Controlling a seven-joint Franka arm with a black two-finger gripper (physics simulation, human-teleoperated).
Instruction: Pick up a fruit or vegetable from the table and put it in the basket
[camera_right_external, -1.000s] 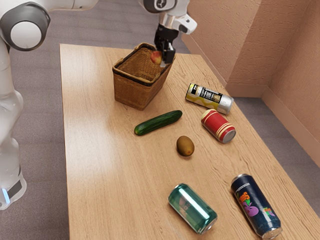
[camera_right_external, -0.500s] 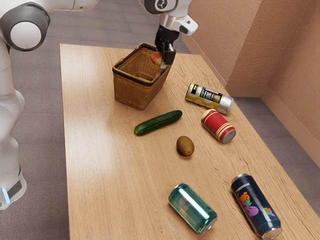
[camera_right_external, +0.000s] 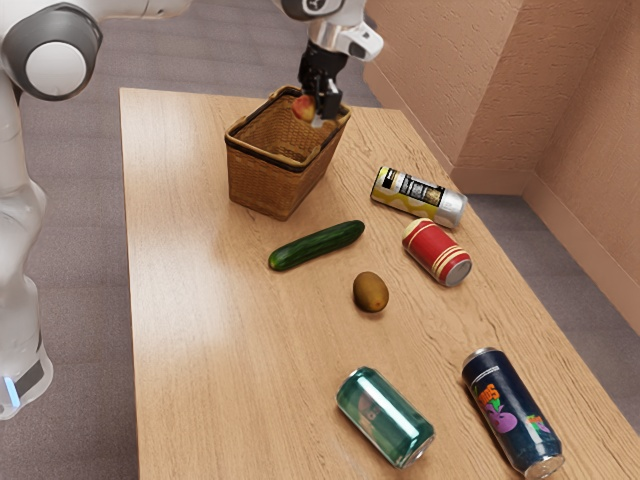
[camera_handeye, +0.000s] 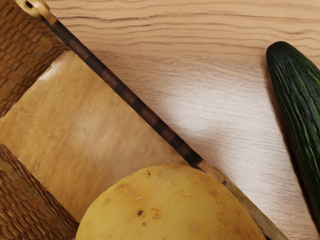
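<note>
At the exterior view's upper middle, the end effector (camera_right_external: 316, 113) grips a red-and-yellow fruit (camera_right_external: 303, 107) above the basket (camera_right_external: 262, 182).

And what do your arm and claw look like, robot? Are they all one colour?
No! My smooth, rounded white arm has a thick dark grey ring around a white disc at one joint. Near its foot there's a dark grey patch and a pale blue strip. My two-finger claw is mostly black.
</note>
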